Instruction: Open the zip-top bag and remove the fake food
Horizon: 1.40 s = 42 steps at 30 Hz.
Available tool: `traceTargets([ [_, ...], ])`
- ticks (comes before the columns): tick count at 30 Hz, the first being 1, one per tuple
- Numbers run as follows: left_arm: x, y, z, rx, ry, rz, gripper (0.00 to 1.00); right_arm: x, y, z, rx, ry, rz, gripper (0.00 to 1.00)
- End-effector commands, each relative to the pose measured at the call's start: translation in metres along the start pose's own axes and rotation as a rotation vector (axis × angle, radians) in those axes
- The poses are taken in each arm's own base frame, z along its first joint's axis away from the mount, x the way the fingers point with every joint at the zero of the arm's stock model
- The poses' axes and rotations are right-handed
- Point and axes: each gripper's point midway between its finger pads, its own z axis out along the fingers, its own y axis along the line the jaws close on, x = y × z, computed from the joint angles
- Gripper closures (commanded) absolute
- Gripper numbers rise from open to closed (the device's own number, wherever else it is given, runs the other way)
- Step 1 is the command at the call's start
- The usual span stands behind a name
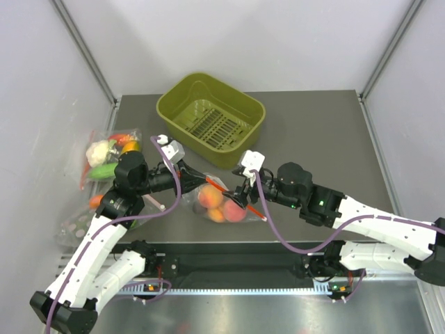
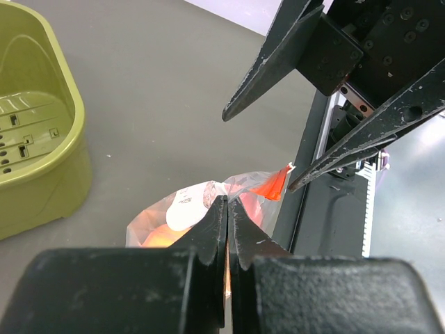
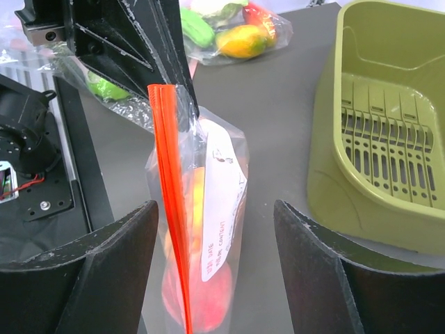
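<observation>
The zip-top bag (image 1: pixel 203 189) hangs in mid-table, clear and crinkly, with its orange-red zip strip (image 3: pixel 170 209) running down one edge. Inside it, the fake food (image 1: pixel 221 207) shows as round orange-pink peaches (image 3: pixel 208 299). My left gripper (image 1: pixel 193 174) is shut, pinching the bag's plastic (image 2: pixel 188 209) at its upper left corner. My right gripper (image 1: pixel 240 198) is open and straddles the bag (image 3: pixel 222 181). One of its fingers (image 3: pixel 111 257) stands beside the zip strip and the other (image 3: pixel 327 264) beside the labelled side, neither touching.
An olive-green slotted basket (image 1: pixel 212 118) stands behind the bag, close to my right gripper's far side (image 3: pixel 389 125). Two other clear bags of vegetables (image 1: pixel 108 156) (image 1: pixel 80 223) lie at the table's left edge. A black rail (image 1: pixel 236 261) runs along the near edge.
</observation>
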Motion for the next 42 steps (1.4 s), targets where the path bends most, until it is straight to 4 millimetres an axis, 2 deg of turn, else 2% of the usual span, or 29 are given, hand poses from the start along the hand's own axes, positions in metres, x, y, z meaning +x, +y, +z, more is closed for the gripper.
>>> traceTargets([
  [1,-0.012,-0.006,0.001,0.034,-0.04,0.051,1.0,-0.023,0.001,0.001,0.004,-0.07,-0.009,0.33],
  [10,-0.011,-0.007,0.001,0.039,-0.038,0.05,1.0,-0.024,-0.002,0.003,0.017,-0.073,-0.019,0.33],
  [22,-0.01,-0.008,0.002,0.046,-0.037,0.05,1.0,-0.032,-0.016,-0.009,0.09,-0.089,-0.033,0.33],
  [29,-0.01,-0.009,0.002,0.048,-0.036,0.049,1.0,-0.037,-0.017,-0.012,0.091,-0.103,-0.033,0.33],
  [38,-0.009,-0.009,0.002,0.048,-0.036,0.049,1.0,-0.025,-0.013,-0.002,0.072,-0.063,-0.031,0.33],
  [42,-0.009,-0.008,0.002,0.043,-0.035,0.05,1.0,-0.034,-0.01,-0.002,0.054,-0.097,-0.021,0.33],
])
